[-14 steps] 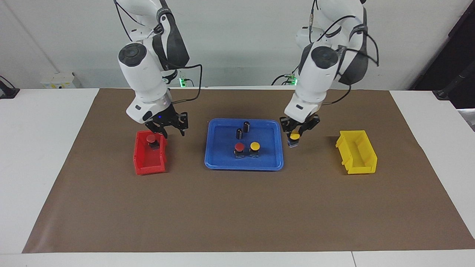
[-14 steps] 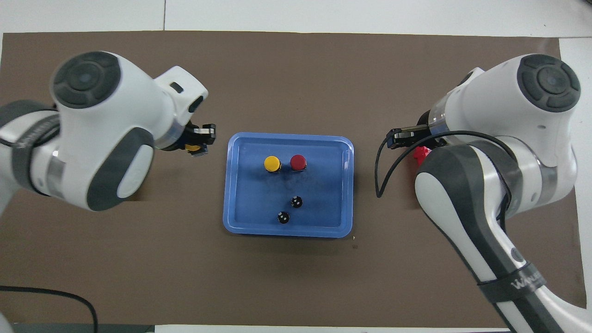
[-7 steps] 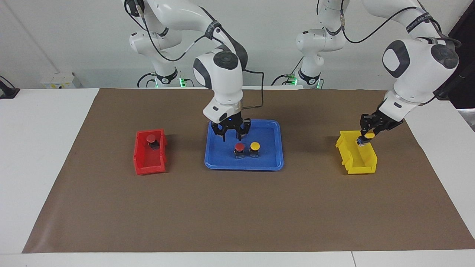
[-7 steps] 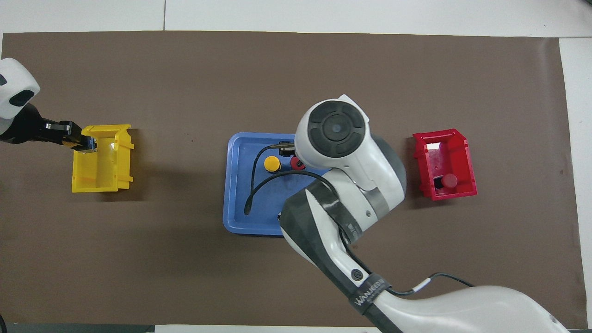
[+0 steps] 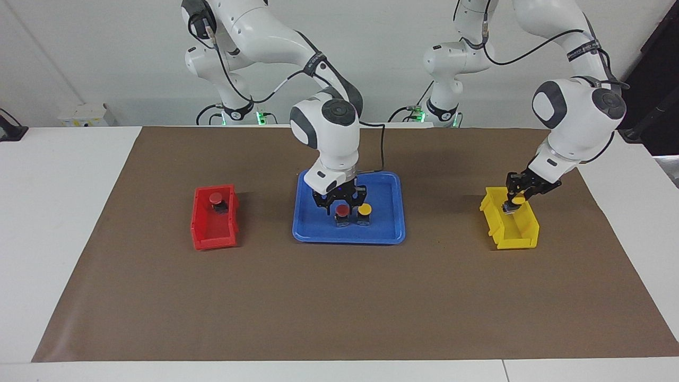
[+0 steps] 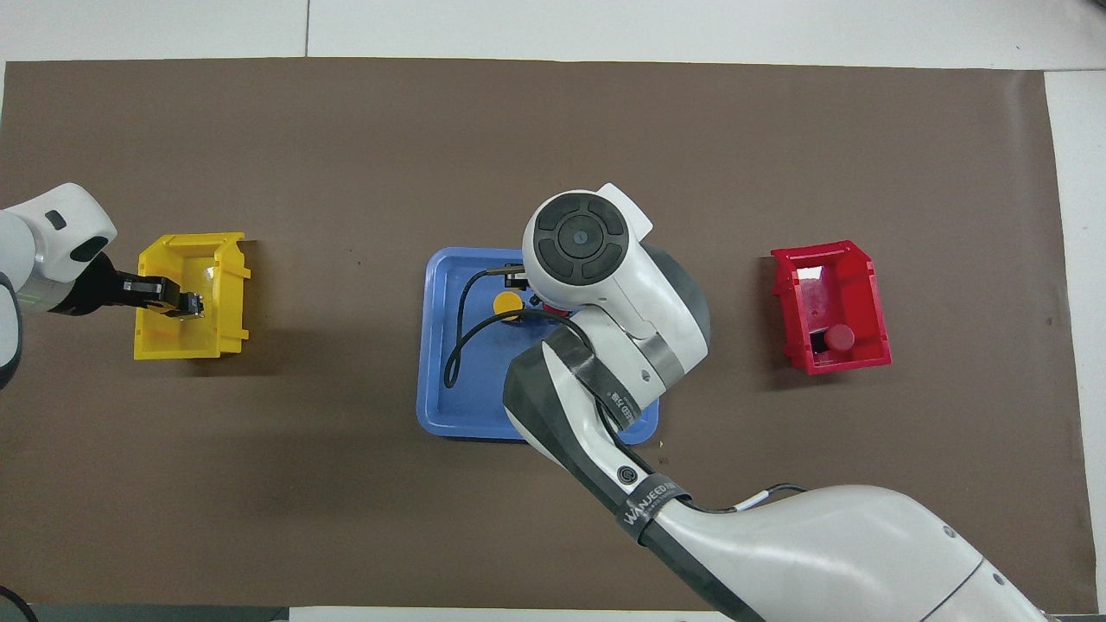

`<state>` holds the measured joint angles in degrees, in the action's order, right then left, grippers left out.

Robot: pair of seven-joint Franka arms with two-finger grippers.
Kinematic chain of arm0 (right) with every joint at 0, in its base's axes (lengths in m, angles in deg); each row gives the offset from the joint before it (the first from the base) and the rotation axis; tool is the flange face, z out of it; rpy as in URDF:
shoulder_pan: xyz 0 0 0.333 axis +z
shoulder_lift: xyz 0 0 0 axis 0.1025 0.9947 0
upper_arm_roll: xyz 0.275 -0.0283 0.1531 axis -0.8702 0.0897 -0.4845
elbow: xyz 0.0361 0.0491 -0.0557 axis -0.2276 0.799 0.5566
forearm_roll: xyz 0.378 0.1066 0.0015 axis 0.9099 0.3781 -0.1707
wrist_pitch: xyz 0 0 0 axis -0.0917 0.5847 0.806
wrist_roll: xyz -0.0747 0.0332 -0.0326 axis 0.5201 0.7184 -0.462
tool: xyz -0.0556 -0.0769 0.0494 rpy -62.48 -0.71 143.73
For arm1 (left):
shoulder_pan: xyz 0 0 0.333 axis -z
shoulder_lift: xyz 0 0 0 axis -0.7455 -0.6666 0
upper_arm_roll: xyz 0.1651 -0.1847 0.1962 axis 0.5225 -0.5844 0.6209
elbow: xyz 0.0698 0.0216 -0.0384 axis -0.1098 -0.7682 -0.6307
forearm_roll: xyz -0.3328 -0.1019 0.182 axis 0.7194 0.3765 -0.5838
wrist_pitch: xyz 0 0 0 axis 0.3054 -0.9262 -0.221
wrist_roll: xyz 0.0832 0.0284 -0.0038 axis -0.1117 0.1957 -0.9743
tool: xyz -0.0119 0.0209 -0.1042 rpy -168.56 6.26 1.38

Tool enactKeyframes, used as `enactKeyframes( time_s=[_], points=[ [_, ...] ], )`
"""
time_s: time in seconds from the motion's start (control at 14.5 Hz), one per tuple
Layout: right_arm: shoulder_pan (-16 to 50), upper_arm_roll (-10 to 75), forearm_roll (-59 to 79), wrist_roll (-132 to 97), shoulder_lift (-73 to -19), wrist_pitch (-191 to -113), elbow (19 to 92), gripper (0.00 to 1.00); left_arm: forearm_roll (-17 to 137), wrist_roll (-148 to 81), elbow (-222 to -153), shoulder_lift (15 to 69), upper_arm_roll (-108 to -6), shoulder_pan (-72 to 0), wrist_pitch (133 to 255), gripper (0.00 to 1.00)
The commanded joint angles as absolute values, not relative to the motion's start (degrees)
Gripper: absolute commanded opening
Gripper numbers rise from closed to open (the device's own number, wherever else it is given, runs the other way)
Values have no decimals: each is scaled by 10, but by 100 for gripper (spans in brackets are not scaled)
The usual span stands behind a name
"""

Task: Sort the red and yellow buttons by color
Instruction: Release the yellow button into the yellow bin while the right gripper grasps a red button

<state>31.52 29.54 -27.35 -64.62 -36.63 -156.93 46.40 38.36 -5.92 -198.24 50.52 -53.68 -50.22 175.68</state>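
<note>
overhead arm hides red button (image 5: 342, 210)

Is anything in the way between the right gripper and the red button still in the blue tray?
Nothing visible. The right gripper hangs directly over the red button in the blue tray. The yellow button stands close beside it, toward the left arm's end, and could crowd that finger.

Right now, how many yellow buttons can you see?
2: one button in the blue tray beside the red one, and one held button in the left gripper over the yellow bin. None looks hidden.
</note>
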Motion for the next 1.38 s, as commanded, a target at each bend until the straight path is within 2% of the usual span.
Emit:
enactKeyframes(
  time_s=[0.0,0.34,0.41,0.55,0.62,0.69,0.9,1.17,1.24,1.31],
  points=[
    [308,289,-281,-649,-376,-1590,489,63,394,-52,-2034,530,-537,-504,1798,2],
    [308,289,-277,-647,-383,-1611,513,63,394,-50,-2065,529,-537,-504,1822,3],
    [308,288,-277,-647,-383,-1611,514,63,394,-50,-2066,529,-537,-504,1823,7],
    [308,288,-277,-647,-383,-1611,516,63,394,-50,-2065,529,-537,-504,1823,34],
    [308,288,-277,-646,-384,-1615,520,63,394,-50,-2064,529,-537,-504,1823,44],
    [308,287,-277,-646,-386,-1628,530,63,394,-51,-2062,529,-537,-504,1822,47],
    [308,284,-277,-647,-390,-1644,542,63,394,-51,-2059,527,-537,-504,1820,52],
    [308,284,-277,-647,-391,-1644,547,61,394,-51,-2033,524,-537,-506,1808,52],
    [308,284,-277,-647,-391,-1644,547,55,394,-53,-2014,524,-537,-505,1789,53],
    [308,284,-277,-647,-391,-1643,547,48,393,-53,-1991,524,-537,-500,1764,59]
  ],
)
